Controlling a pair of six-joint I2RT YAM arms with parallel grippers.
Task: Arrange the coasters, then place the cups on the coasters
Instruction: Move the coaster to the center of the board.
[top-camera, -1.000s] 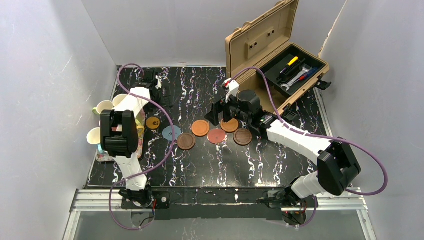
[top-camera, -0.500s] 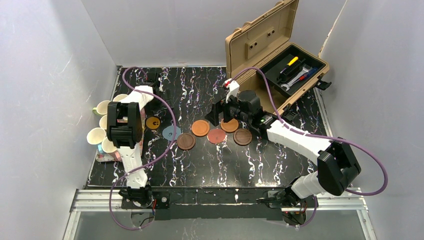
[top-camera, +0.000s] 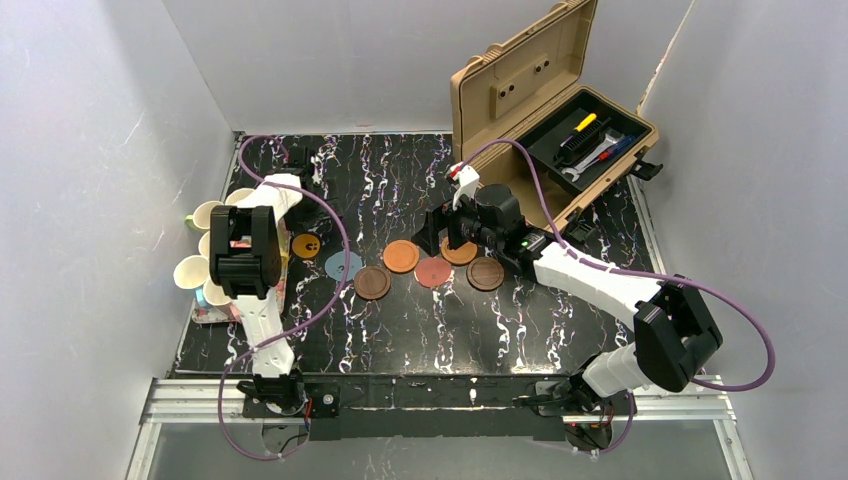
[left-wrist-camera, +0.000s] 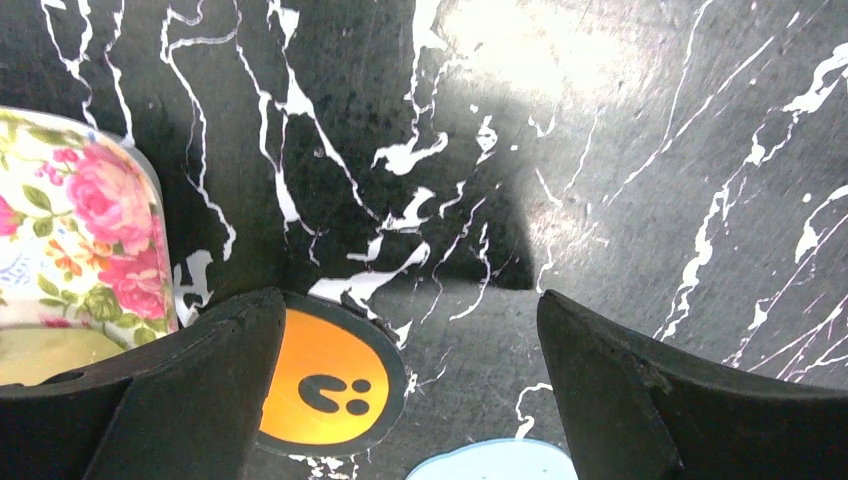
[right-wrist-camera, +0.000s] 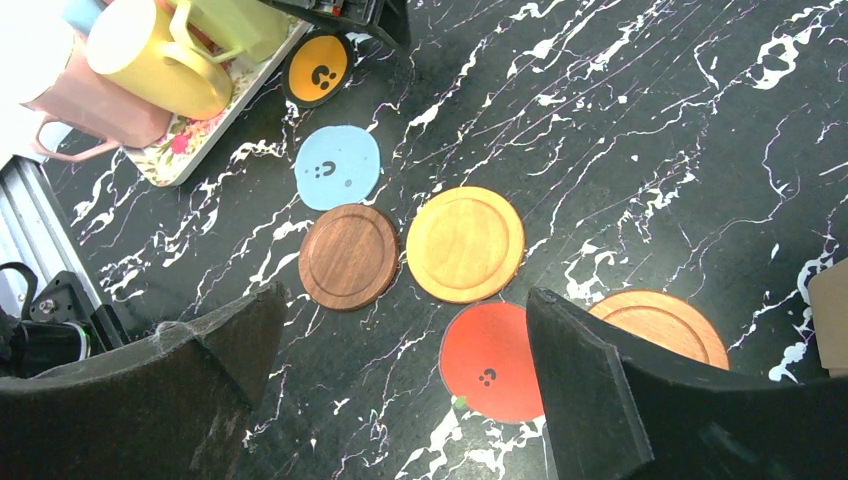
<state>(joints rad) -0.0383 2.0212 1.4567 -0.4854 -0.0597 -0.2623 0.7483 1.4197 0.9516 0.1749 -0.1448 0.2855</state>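
left fingers (left-wrist-camera: 170, 400): spread wide, empty, over the orange coaster (left-wrist-camera: 325, 385) beside the floral tray (left-wrist-camera: 70, 230).
right fingers (right-wrist-camera: 620, 400): spread wide, empty, above the red coaster (right-wrist-camera: 492, 362) mid-worktop (right-wrist-camera: 650, 120).
coasters: thin, stiff, light discs lying flat; likely need an edge pinch or a slide.
cups (right-wrist-camera: 150, 55): crowded on the tray; glazed, probably slippery and breakable; take by rim or handle.

Seven coasters (top-camera: 401, 256); four-plus cups (top-camera: 190, 272), some hidden; one tray (left-wrist-camera: 70, 230); one toolbox (top-camera: 510, 85).

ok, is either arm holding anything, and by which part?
Nothing is held. The left gripper stands open near the orange coaster, the right gripper open near the red coaster; both empty.
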